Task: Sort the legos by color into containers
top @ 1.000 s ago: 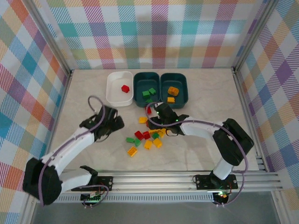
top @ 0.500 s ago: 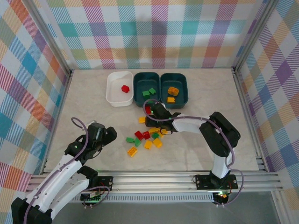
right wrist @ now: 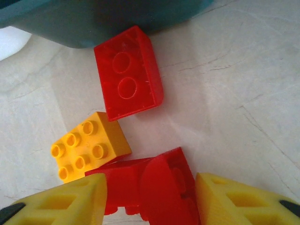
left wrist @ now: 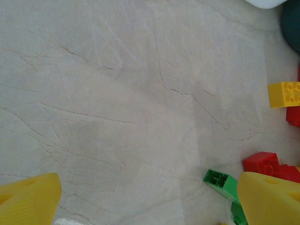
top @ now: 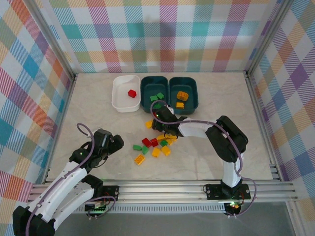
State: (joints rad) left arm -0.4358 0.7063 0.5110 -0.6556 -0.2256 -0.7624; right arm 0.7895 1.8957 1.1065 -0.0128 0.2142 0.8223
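Pale marbled surface, checked cloth walls all round.

Nearest, lower left of the top view: left arm low over bare surface. Left fingers are spread wide with nothing between them. A green brick lies by the right-hand one. My reading is that this arm hangs back so the two do not crowd one pile.

Mid-frame: loose legos, red, green and yellow mixed, are scattered just short of the tubs. At the pile's far edge, right fingers are closing on either side of a red brick, not yet gripping it. It seems to lie on its side, no studs toward the wrist camera, and its long axis is hard to read. Beside it sits a yellow brick, studs up, long axis running lower left to upper right. Beyond is a second red brick, hollow underside up, long axis near vertical in frame, its top end at a teal wall.

Farthest, upper centre, three tubs stand side by side:
- white tub, one red piece inside
- middle teal tub, green pieces
- right teal tub, orange-yellow pieces

Likely destination for the brick between the right fingers: the white tub.
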